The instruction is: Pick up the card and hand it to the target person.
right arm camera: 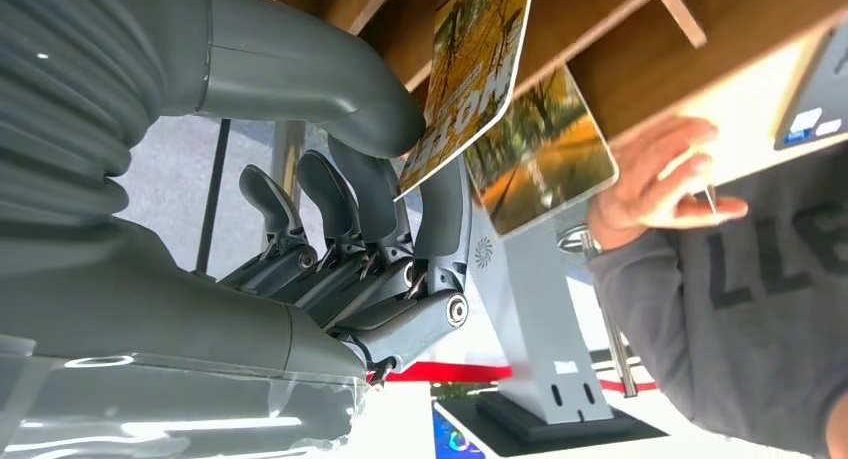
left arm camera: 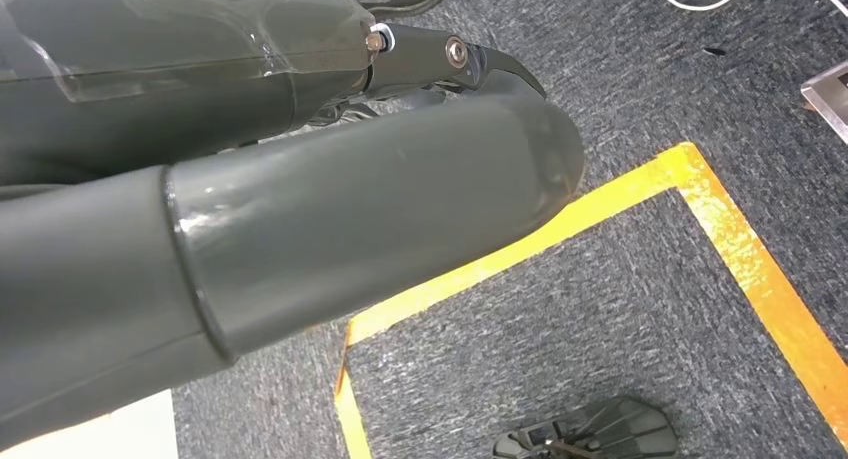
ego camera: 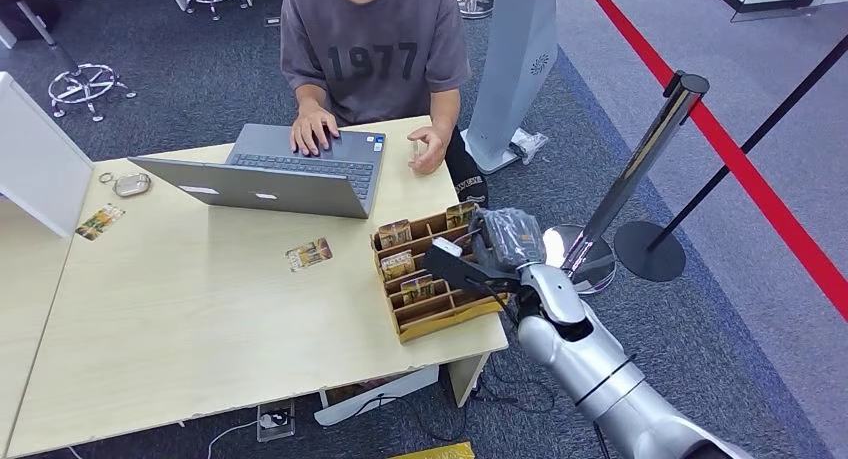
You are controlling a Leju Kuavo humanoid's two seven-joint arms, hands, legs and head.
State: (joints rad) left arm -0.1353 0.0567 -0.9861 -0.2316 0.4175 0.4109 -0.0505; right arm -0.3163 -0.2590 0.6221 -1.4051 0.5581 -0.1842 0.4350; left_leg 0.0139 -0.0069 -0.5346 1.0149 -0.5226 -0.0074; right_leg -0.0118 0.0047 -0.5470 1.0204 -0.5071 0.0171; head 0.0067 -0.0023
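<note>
A wooden card rack (ego camera: 450,321) stands at the table's right edge with several picture cards (ego camera: 398,266) upright in its slots. My right hand (ego camera: 490,249) is over the rack's right side. In the right wrist view its thumb (right arm camera: 330,84) and a dark finger (right arm camera: 445,209) pinch a yellow-toned card (right arm camera: 470,69) from both sides, the card still between the rack's wooden dividers (right arm camera: 620,49). A second card (right arm camera: 540,154) stands just behind it. The person (ego camera: 375,49) in a grey shirt sits across the table. My left hand (left arm camera: 300,229) hangs over the floor, its fingers mostly hidden.
An open laptop (ego camera: 290,174) lies in front of the person, one of their hands on its keys. A loose card (ego camera: 308,254) lies mid-table, another (ego camera: 100,221) at the left. A barrier post (ego camera: 640,179) and a grey kiosk (ego camera: 515,69) stand to the right of the table (ego camera: 200,329).
</note>
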